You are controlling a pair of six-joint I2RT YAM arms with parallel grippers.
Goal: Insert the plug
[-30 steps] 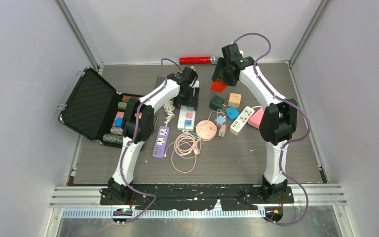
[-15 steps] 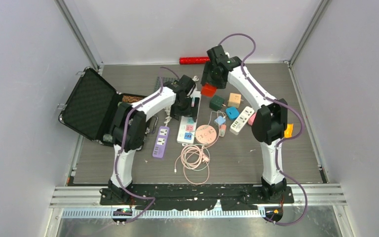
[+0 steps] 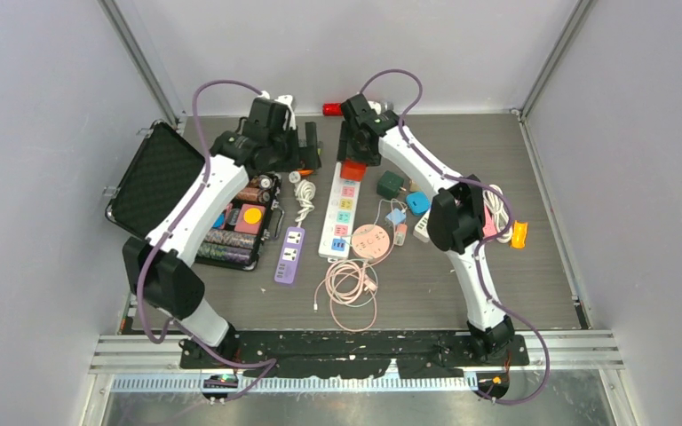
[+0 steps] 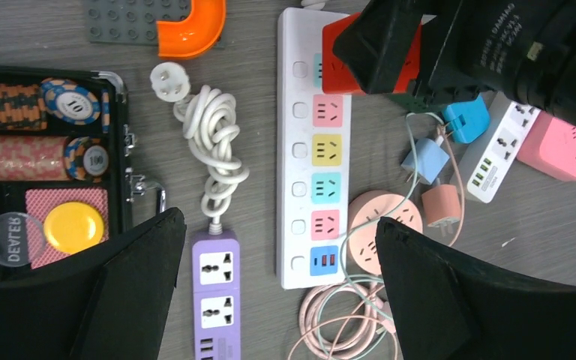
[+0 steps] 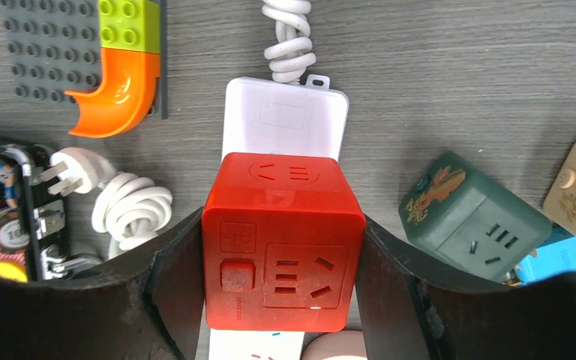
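- Glossy red cube plug (image 5: pixel 283 240), socket holes on top, sits over the white power strip (image 5: pixel 285 120) near its cord end.
- The right pincer (image 5: pixel 281 285) is clamped on its sides.
- The left pincer (image 4: pixel 277 221) is spread apart to the left of the strip.

Right gripper (image 5: pixel 281 289) clamping red plastic cube adapter (image 5: pixel 283 240), black fingers (image 5: pixel 172 281) pressed on its left and right faces.
Cube sits over white plastic power strip (image 5: pixel 285 124); contact between them unclear. Dark green cube adapter (image 5: pixel 472 217) lies just right. Orange curved block (image 5: pixel 116 94) and lime brick (image 5: pixel 129 26) on grey studded baseplate (image 5: pixel 49 45), upper left. White coiled cord (image 5: pixel 131 214) at left.
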